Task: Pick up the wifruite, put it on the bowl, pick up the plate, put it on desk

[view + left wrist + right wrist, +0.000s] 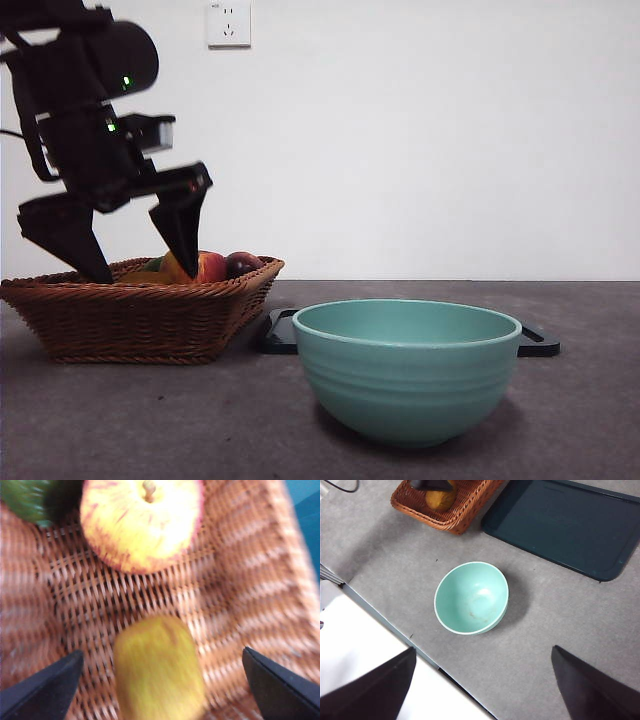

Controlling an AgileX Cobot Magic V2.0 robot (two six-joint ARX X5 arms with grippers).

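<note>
The wifruite (pixel 157 672), a small brownish oval fruit, lies on the floor of the wicker basket (pixel 240 580). My left gripper (pixel 160 690) is open and straddles it, one jaw on each side, not touching it. In the front view the left gripper (pixel 145 272) reaches down into the basket (pixel 130 320), whose rim hides all but the top of the wifruite. The mint-teal bowl (pixel 405 370) stands empty on the desk (pixel 580 420). The plate (pixel 565 525), a flat dark teal tray, lies behind the bowl (pixel 471 597). My right gripper (pixel 480 685) hangs open high above the desk.
A red-yellow apple (pixel 142 522) and a green item (pixel 25 500) lie in the basket beyond the wifruite. A dark purple fruit (pixel 242 263) shows above the rim. The desk's front edge (pixel 385 625) runs close to the bowl.
</note>
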